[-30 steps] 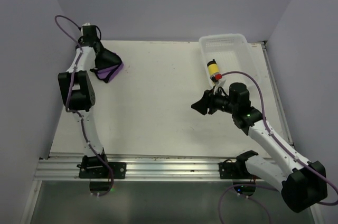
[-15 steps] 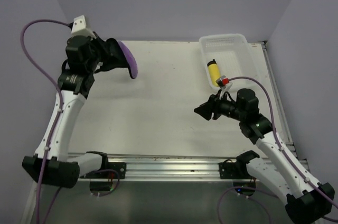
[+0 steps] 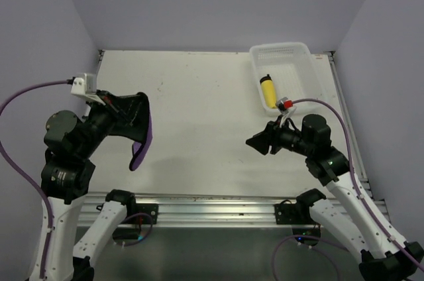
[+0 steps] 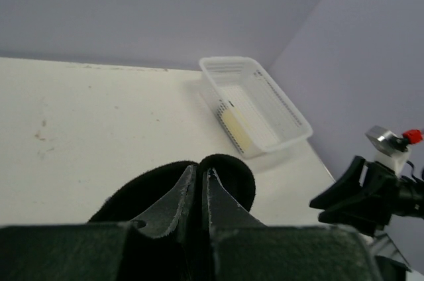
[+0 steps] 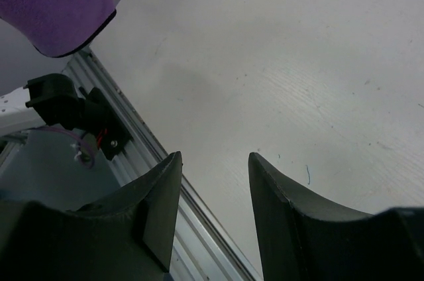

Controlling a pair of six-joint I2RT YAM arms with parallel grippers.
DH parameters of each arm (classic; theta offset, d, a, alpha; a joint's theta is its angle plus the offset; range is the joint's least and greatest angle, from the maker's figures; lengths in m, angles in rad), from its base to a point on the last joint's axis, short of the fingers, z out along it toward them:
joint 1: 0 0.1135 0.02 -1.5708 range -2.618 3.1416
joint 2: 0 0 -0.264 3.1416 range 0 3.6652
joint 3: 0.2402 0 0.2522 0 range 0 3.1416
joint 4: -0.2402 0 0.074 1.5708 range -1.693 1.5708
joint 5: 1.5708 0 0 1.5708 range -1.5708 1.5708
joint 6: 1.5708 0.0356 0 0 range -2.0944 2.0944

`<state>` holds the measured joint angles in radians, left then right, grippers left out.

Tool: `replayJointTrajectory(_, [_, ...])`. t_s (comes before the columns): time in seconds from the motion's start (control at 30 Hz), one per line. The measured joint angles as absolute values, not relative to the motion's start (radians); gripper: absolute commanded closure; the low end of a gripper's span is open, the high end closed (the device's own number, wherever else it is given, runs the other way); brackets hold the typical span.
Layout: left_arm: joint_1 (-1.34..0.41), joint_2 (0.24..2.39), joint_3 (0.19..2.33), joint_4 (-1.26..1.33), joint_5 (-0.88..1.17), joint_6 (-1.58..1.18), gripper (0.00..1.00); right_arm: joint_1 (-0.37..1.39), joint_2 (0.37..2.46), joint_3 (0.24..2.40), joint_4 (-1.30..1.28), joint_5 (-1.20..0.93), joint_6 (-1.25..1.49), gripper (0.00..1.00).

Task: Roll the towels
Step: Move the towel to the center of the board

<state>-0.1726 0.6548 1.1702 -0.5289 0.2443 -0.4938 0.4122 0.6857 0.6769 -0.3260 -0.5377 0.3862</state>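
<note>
The purple towel [image 3: 140, 153] hangs in the air over the table's near left, pinched in my left gripper [image 3: 142, 122], which is shut on its upper edge. In the left wrist view the fingertips are pressed together at my left gripper [image 4: 201, 169] with dark cloth [image 4: 232, 178] bulging round them. The yellow towel [image 3: 268, 91] lies rolled in the white basket [image 3: 281, 48]; it also shows through the basket wall as the yellow towel [image 4: 237, 125]. My right gripper [image 3: 256, 140] hovers open at mid right, nothing between its fingers [image 5: 162, 188]. The purple towel [image 5: 56, 2] shows at that view's top left.
The basket [image 4: 278, 105] stands at the table's far right corner. A metal rail [image 3: 199, 205] runs along the near edge, with the arm bases bolted to it. The rail [image 5: 132, 165] lies just below my right gripper's left finger. Purple walls close in the table on three sides.
My left arm has swung from the far left corner toward the near left, lifting the purple towel off the table. The right gripper has drifted slightly nearer and stays open.
</note>
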Motion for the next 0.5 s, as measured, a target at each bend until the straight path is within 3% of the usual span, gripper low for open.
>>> replayJointTrajectory(0.27, [-0.173, 0.609, 0.833, -0.175, 0.648, -0.693, 1.00, 0.412, 0.687, 0.686, -0.347, -0.538, 0.393, 0.48])
replayJointTrajectory(0.5, [-0.174, 0.563, 0.620, 0.020, 0.799, -0.820, 1.00, 0.413, 0.687, 0.686, -0.353, -0.542, 0.394, 0.48])
